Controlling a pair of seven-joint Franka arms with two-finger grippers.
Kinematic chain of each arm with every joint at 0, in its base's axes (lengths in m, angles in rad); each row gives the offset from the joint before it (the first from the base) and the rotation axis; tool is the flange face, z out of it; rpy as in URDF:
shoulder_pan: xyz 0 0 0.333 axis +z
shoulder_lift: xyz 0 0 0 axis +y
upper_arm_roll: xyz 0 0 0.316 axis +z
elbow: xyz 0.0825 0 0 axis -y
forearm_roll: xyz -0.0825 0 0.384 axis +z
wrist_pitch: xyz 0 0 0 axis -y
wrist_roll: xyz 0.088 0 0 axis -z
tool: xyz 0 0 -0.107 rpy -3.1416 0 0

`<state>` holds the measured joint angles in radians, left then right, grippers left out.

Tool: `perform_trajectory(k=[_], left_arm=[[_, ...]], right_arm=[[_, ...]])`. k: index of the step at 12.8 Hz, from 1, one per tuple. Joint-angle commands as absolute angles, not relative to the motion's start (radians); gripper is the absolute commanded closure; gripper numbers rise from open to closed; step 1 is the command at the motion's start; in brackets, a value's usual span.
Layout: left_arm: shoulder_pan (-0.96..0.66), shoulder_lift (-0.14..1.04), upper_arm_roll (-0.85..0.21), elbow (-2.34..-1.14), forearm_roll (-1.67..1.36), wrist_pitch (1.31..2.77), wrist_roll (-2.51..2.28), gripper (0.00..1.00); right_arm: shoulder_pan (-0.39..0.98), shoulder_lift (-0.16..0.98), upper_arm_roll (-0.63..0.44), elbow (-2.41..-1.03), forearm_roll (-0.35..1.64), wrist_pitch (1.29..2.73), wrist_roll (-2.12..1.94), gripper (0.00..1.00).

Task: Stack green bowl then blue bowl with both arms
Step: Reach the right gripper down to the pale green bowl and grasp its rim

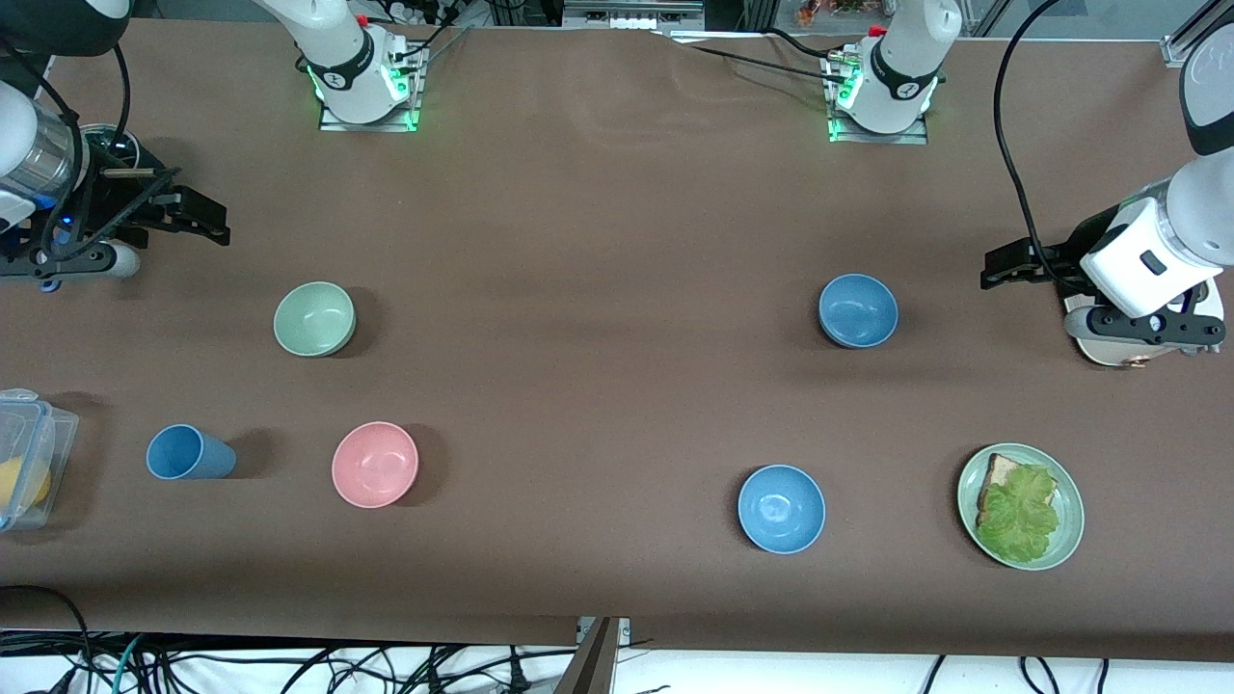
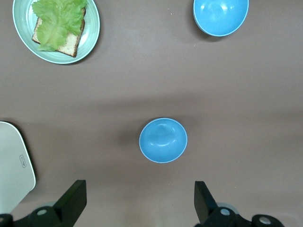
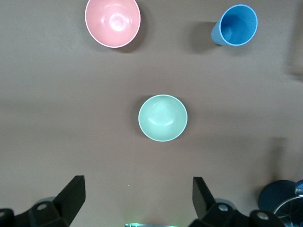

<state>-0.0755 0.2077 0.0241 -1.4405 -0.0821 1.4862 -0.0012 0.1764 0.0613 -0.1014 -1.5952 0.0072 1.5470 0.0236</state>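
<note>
The pale green bowl (image 1: 314, 318) stands upright toward the right arm's end of the table and shows in the right wrist view (image 3: 163, 117). The muted blue bowl (image 1: 858, 310) stands upright toward the left arm's end and shows in the left wrist view (image 2: 163, 140). My right gripper (image 1: 198, 217) is open and empty in the air over the table near its end, apart from the green bowl; it shows in its wrist view (image 3: 138, 187). My left gripper (image 1: 1007, 265) is open and empty over the table beside the blue bowl, apart from it; it shows in its wrist view (image 2: 139, 189).
A brighter blue bowl (image 1: 781, 508) and a green plate (image 1: 1070, 525) with bread and lettuce lie nearer the front camera. A pink bowl (image 1: 374, 464), a blue cup (image 1: 188, 453) and a clear plastic box (image 1: 29, 453) sit nearer too. A white flat object (image 2: 14, 165) lies under the left arm.
</note>
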Motion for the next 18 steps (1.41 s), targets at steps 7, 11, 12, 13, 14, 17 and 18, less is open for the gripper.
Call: perform_trajectory(k=[7,11,12,13,14,17,18], left_arm=[[-0.072,0.213,0.020,-1.424,-0.069,1.468,-0.009,0.00],[-0.072,0.215,0.020,-1.424,-0.069,1.468,-0.009,0.00],[-0.072,0.218,0.020,-1.422,-0.072,1.468,-0.009,0.00],[-0.072,0.218,0.020,-1.424,-0.072,1.468,-0.011,0.00],[-0.072,0.219,0.020,-1.424,-0.072,1.468,-0.009,0.00],[-0.072,0.219,0.020,-1.424,-0.074,1.468,-0.011,0.00],[-0.071,0.219,0.020,-1.424,-0.074,1.468,-0.011,0.00]], right_arm=[[0.153,0.144,-0.198,-2.101,-0.015,2.184,-0.149,0.00],[0.153,0.264,-0.204,-2.170,-0.005,2.363,-0.150,0.00],[0.152,0.276,-0.204,-2.209,-0.003,2.425,-0.150,0.00],[0.152,0.285,-0.204,-2.241,-0.003,2.481,-0.150,0.02],[0.152,0.299,-0.203,-2.250,-0.002,2.499,-0.150,0.12],[0.152,0.316,-0.201,-2.250,0.015,2.499,-0.143,0.70],[0.155,0.316,-0.198,-2.249,0.018,2.493,-0.132,0.96]])
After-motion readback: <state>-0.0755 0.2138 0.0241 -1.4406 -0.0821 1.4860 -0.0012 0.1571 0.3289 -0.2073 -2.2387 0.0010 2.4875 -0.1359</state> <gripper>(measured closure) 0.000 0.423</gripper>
